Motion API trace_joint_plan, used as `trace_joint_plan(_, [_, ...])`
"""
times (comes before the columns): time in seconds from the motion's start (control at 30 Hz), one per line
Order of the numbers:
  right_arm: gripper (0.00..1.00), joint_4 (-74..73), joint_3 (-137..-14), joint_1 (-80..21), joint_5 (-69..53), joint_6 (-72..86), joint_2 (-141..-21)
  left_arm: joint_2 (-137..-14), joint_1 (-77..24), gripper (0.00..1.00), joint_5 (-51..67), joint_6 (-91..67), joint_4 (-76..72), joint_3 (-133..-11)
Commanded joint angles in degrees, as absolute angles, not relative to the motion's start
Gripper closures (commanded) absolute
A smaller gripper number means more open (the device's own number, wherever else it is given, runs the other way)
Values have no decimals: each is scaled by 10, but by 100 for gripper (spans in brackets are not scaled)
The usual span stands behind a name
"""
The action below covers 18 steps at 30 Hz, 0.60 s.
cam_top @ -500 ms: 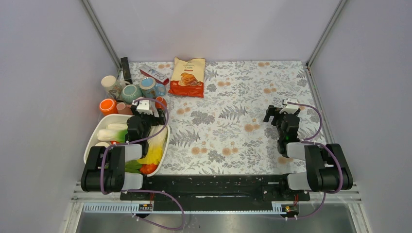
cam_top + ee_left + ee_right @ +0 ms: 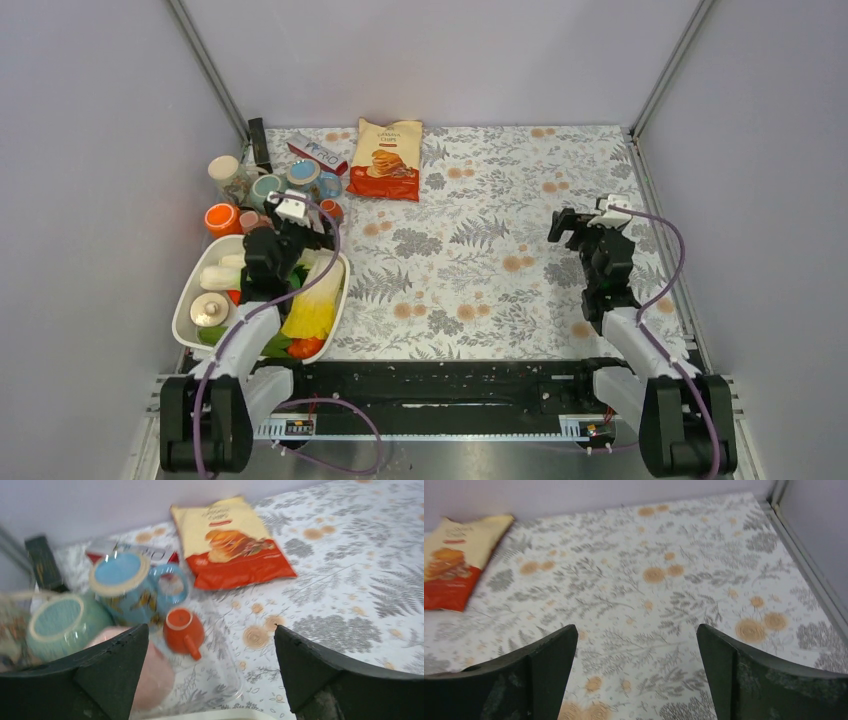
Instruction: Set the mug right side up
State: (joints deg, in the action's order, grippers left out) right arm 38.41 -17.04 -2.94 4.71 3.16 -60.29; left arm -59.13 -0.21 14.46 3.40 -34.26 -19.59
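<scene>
The mugs stand in a group at the far left corner of the table (image 2: 500,190), which has a floral cloth. In the left wrist view the blue mug (image 2: 131,587) shows a flat blue disc with a cream ring on top, so it looks to be upside down, with its handle to the right. The teal mug (image 2: 62,625) beside it shows the same kind of ringed disc. The small orange mug (image 2: 183,630) stands just in front of the blue one, its handle toward the camera; this view is blurred, so I cannot tell for sure which end is up. A pink cup (image 2: 152,672) is close to the left finger.

The left pincer (image 2: 211,637) is spread wide and holds nothing. In the top view it hovers over the far end of the white basin (image 2: 178,320) with vegetables, near the mugs but not touching them. The small orange mug lies nearest to the gap between its fingers.

The right pincer (image 2: 636,632) is also spread wide and holds nothing. It hangs above the bare cloth on the right side of the table, well apart from the mugs.

A bag of chips (image 2: 386,146) lies flat at the far edge, right of the mugs. A cream patterned mug (image 2: 228,176) and an orange cup (image 2: 222,218) stand at the left edge of the group.
</scene>
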Motion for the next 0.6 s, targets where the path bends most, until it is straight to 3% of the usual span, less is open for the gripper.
trace_joint_plan(0.0, [1, 201, -260, -28, -72, 59, -519, -514, -1, 1, 296, 137, -81, -335])
trace_joint_plan(0.2, [1, 50, -358, -31, -224, 94, -464, -591, -4, 1, 369, 283, 371, -629])
trace_joint_plan(0.3, [1, 12, -391, -32, -272, 114, -468, -674, -13, 1, 326, 338, 488, -761])
trace_joint_plan(0.57, [1, 279, -377, -39, -454, 245, -534, -904, -103, 4, 54, 639, 644, -968])
